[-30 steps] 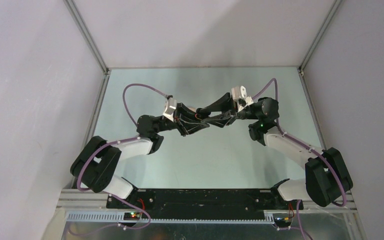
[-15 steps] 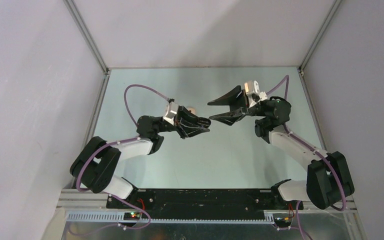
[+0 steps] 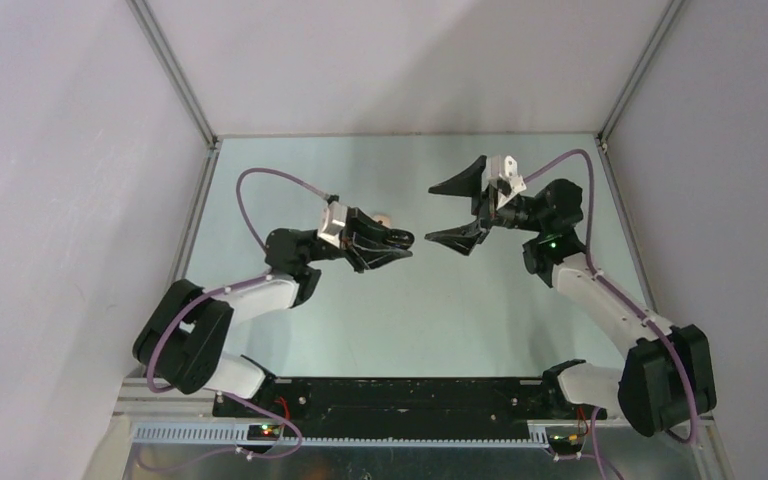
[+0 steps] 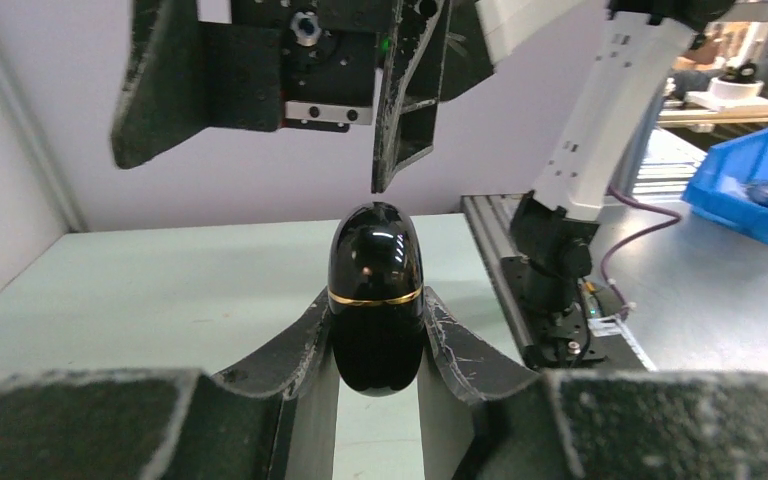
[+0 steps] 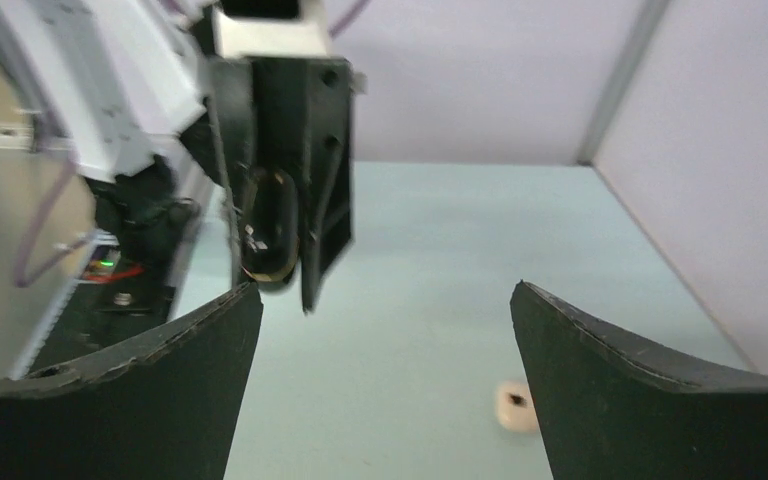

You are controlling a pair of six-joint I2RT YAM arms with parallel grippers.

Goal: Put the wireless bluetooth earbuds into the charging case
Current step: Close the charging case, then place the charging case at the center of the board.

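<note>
Black and glossy, the case (image 4: pixel 376 290) sits clamped between the fingers of your left gripper (image 3: pixel 396 243). It is held above the table (image 3: pixel 410 330) near the middle, rounded end toward the right arm. Its gold seam looks closed all round, so I judge the case shut.

The change is on the right. A second ago your two grippers were meshed together at the case. Half a second ago the right gripper (image 3: pixel 431 212) had let go and begun to back off. Now it stands just clear of the left, still near the middle, jaws spread wide with nothing between them. The left has barely moved.

For the task, this suggests the two-handed work on the case is over for now, and your right arm is free to fetch. One pale bud (image 5: pixel 515 407), blurred, lies on the table low in the right wrist view, so at least that one is not in. No other buds show. With the case shut, you will likely have to open it again before anything goes in.
</note>
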